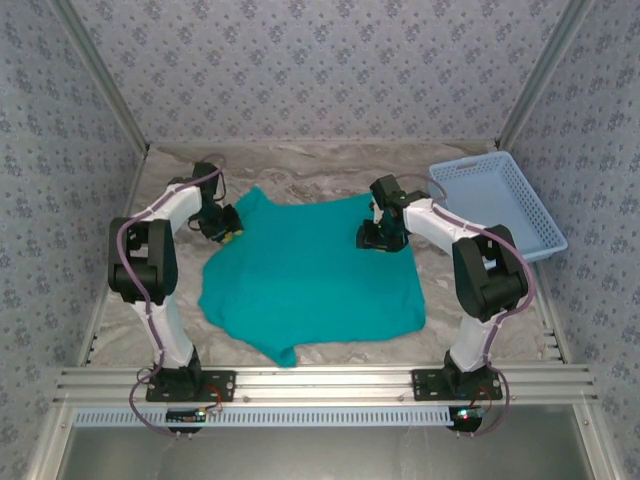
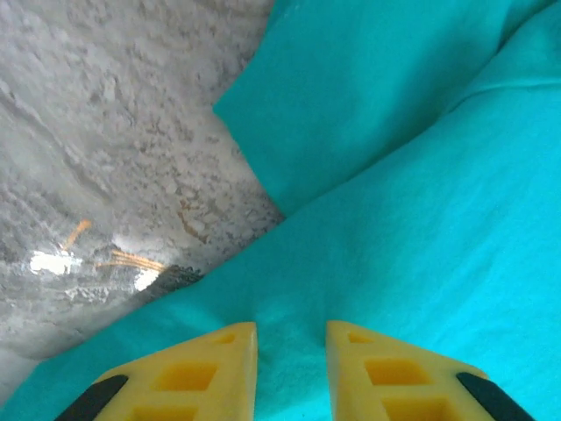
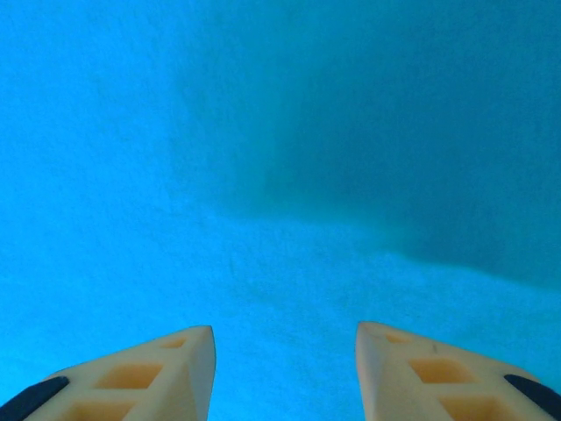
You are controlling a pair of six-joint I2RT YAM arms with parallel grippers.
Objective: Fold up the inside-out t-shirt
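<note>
the inside-out t-shirt [image 1: 310, 280] lies spread in the middle of the marbled grey counter [image 1: 300, 165], a plain teal-green cloth, mostly flat. its near edge runs down to a small point toward the arms' bases. a light blue mesh basket [image 1: 512, 205] sits at the far right of the counter, well apart from the shirt.

the left gripper [image 1: 228, 230] is at the shirt's far left corner, right at the cloth's edge. in the left wrist view its yellow fingers [image 2: 210, 368] stand close together with a narrow gap between them, and teal cloth shows in that gap. i cannot tell whether the jaws have hold of a fold or only rest over the cloth. ahead of the fingers a pointed flap of cloth [image 2: 351, 96] lies on the bare counter beside the main body of the shirt. the grey stone shows to the left, with a bright patch of glare on it.

the right gripper [image 1: 378, 238] is over the far right part of the shirt, inside its edge. in the right wrist view its pale yellow fingers [image 3: 158, 368] stand well apart, and the cloth between and beyond them is smooth and flat. nothing is caught between the jaws. a darker shadow lies across the cloth toward the upper right of that view.
</note>
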